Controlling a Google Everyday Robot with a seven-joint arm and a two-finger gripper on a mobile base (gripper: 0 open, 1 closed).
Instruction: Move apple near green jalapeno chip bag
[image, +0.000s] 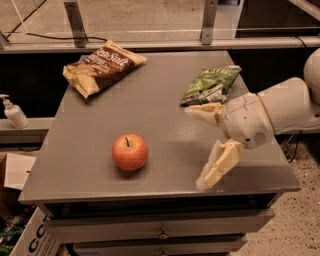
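The red-orange apple (130, 152) with a short dark stem sits on the grey table (150, 115) near its front, left of centre. The green jalapeno chip bag (212, 85) lies crinkled at the table's right side, farther back. My gripper (196, 147) reaches in from the right, over the table's front right part. Its two cream fingers (220, 162) are spread wide apart, open and empty. It is to the right of the apple, apart from it, and in front of the green bag.
A larger brown-and-yellow chip bag (102, 66) lies at the table's back left. A white pump bottle (13, 113) stands on a ledge to the left. Drawers (160, 230) are below the table's front edge. A cardboard box (30, 235) is at lower left.
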